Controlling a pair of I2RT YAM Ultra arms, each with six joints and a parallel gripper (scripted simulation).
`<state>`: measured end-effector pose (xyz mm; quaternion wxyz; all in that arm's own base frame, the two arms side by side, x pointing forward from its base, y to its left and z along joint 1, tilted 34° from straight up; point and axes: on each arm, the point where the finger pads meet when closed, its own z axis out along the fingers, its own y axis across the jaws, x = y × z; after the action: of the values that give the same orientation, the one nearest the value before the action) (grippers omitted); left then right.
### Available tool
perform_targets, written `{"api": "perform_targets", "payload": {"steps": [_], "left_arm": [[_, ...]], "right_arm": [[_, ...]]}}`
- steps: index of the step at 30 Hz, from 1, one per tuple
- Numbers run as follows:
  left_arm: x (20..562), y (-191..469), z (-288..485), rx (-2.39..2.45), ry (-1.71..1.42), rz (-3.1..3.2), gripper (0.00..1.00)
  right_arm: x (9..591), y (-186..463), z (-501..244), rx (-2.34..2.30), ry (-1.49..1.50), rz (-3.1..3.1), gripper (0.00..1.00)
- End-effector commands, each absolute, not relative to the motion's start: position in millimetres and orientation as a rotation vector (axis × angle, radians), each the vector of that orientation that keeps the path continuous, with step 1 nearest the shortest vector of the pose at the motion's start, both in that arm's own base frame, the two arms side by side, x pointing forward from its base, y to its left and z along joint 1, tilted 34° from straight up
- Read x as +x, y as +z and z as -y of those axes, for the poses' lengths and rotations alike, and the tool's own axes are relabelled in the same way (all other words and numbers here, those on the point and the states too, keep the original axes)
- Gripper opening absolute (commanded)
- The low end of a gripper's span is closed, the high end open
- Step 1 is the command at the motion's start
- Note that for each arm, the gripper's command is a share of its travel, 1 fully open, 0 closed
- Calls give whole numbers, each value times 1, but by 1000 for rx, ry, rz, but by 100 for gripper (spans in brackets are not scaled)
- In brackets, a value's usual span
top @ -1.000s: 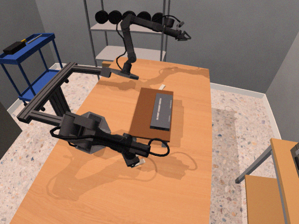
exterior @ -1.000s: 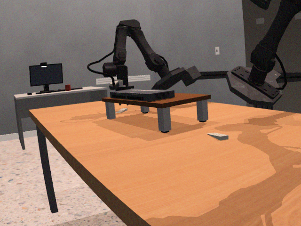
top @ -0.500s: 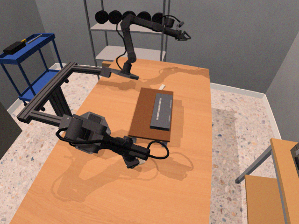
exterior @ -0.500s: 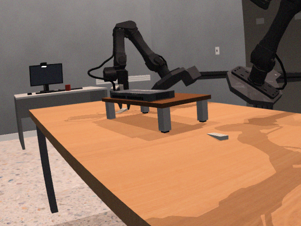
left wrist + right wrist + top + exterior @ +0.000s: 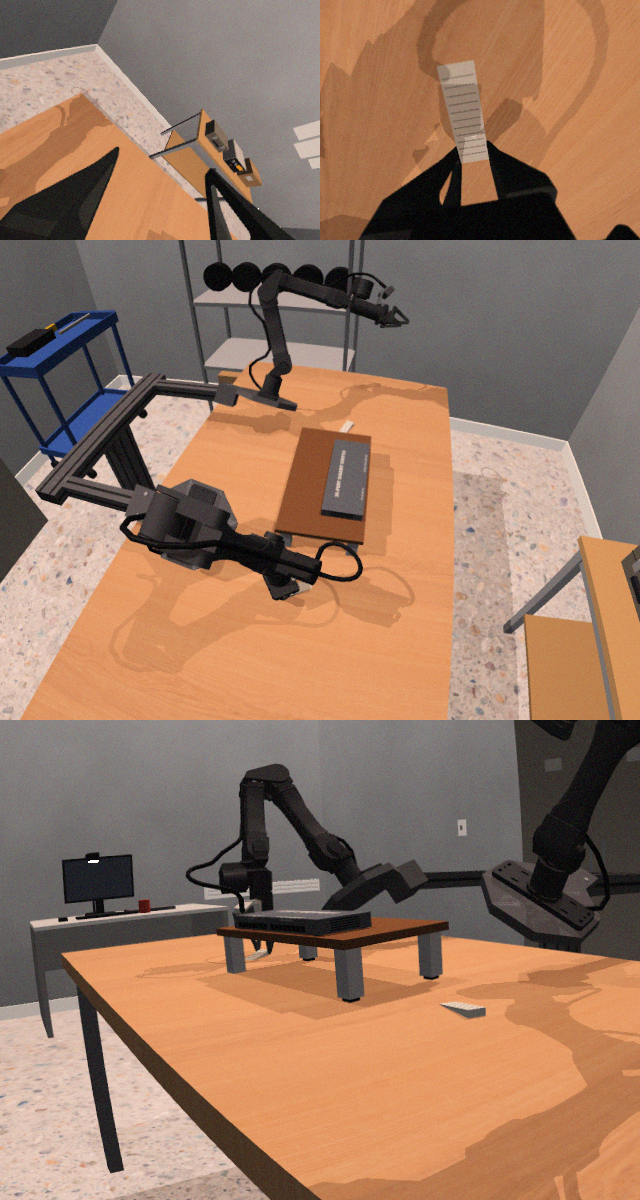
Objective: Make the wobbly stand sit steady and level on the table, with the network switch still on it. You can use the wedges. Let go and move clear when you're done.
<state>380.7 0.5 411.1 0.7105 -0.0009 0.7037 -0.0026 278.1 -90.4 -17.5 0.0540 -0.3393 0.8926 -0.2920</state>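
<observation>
Item, right gripper [image 5: 294,593] [image 5: 263,948] [image 5: 473,145]: closed onto the narrow sides of one wedge's end, a fingertip against each side, at the lower centre of the right wrist view; how firm the hold was could not be told.

Item, held wedge [image 5: 303,589] [image 5: 256,955] [image 5: 462,100]: pale, ribbed; low at the table [image 5: 392,679] [image 5: 310,1081], below centre in the top view, near the stand but apart from it.

Item, stand [image 5: 305,482] [image 5: 408,925]: brown board on grey legs, centre of both wide views. Three legs showed black feet in the exterior view; the leg at left [image 5: 235,955] showed none, and was perhaps the short one. Level not certain.

Item, network switch [image 5: 346,477] [image 5: 305,921]: on the board, along its right side in the top view.

Item, spare wedge [image 5: 346,426] [image 5: 467,1007]: on the table, just above the stand in the top view, right of centre in the exterior view; unused.

Item, left gripper [image 5: 398,317] [image 5: 165,159]: wide open, holding nothing, upper right of the top view.

Condition: early stage. Done: one wedge taken between the fingers. Outstanding: seating it under the faulty leg, releasing, and proving the stand steady.
</observation>
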Motion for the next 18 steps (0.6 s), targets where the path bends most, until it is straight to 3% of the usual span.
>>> {"api": "perform_targets", "payload": {"steps": [1,18], "left_arm": [[373,440,5,26,-15,-1487,100],[373,440,5,26,-15,-1487,100]], "right_arm": [[291,-10,83,-1035,-879,-2657,0],[283,16,75,-1013,-901,-2666,0]]}}
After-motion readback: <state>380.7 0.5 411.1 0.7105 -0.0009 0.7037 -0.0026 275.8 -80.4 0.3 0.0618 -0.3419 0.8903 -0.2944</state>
